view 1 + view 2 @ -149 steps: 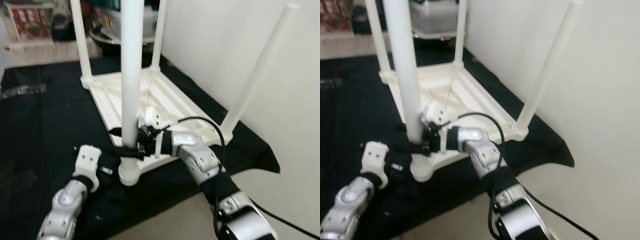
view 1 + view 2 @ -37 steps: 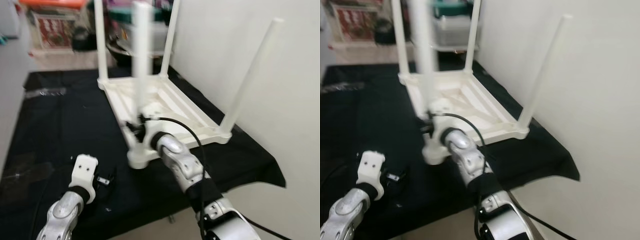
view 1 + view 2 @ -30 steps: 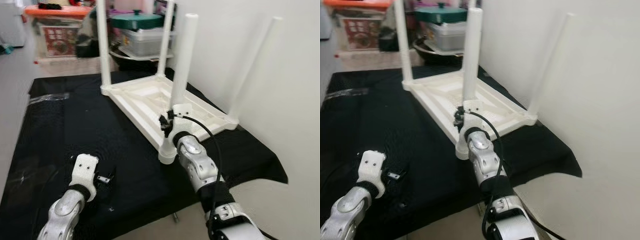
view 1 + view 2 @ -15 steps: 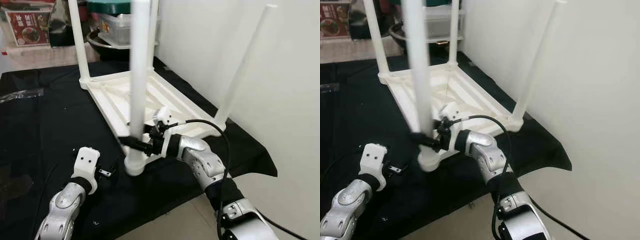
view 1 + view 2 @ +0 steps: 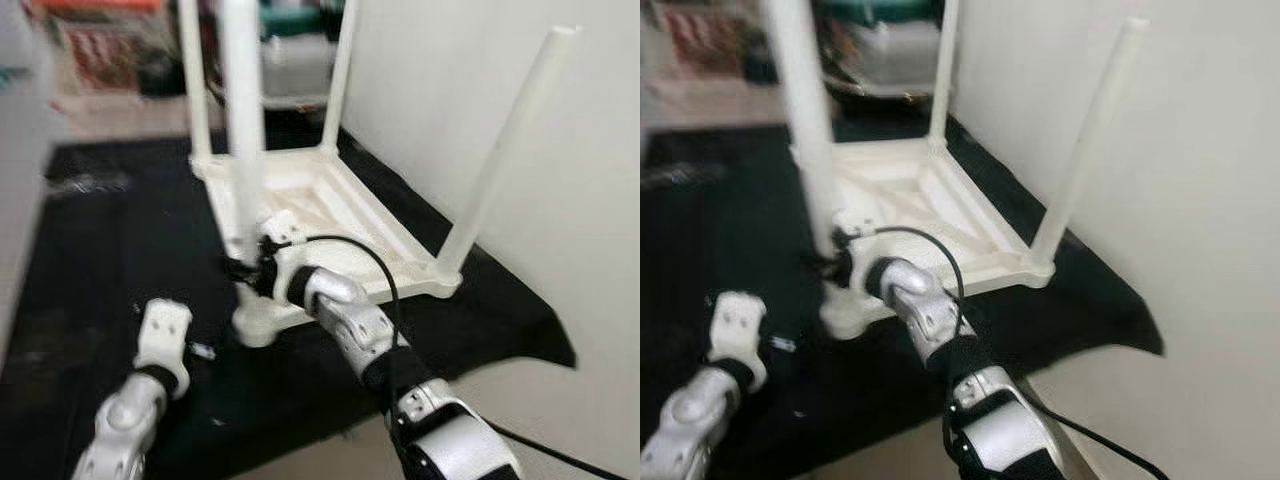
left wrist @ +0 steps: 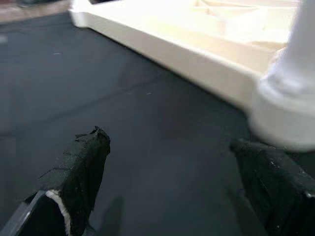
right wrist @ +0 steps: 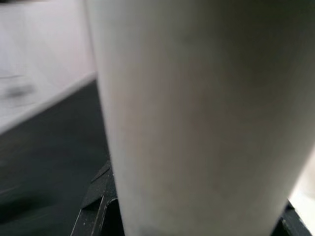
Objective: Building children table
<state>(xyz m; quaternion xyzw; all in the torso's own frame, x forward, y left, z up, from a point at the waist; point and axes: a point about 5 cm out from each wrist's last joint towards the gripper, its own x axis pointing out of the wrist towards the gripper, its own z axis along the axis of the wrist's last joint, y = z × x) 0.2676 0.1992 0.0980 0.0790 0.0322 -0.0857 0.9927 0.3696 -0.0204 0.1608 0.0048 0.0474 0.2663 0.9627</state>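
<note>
Hovering low over the black cloth (image 5: 80, 260) on the left: left gripper (image 6: 177, 191), fingers (image 6: 81, 169) spread wide apart with nothing between them, just short of the near leg's round base (image 6: 288, 115). Lying upside down on that cloth: white table (image 5: 340, 215), all four legs sticking up. Standing at the far corners: two legs (image 5: 195, 80), a bit blurry. Rising at the near corner, closest to the robot: near leg (image 5: 243, 150), with the right gripper (image 5: 243, 268) clamped around it low down, just above the base; in the right wrist view, white tube (image 7: 197, 118) sitting between the black fingers (image 7: 98, 196). Curving from the right wrist back along the silver arm: black cable (image 5: 370, 255). Poking up on the right, next to the white wall (image 5: 480, 100): last leg (image 5: 505, 150), leaning slightly outward. Sitting at the back, past the cloth: blurry clutter (image 5: 110, 50), too smeared for telling what's what.
</note>
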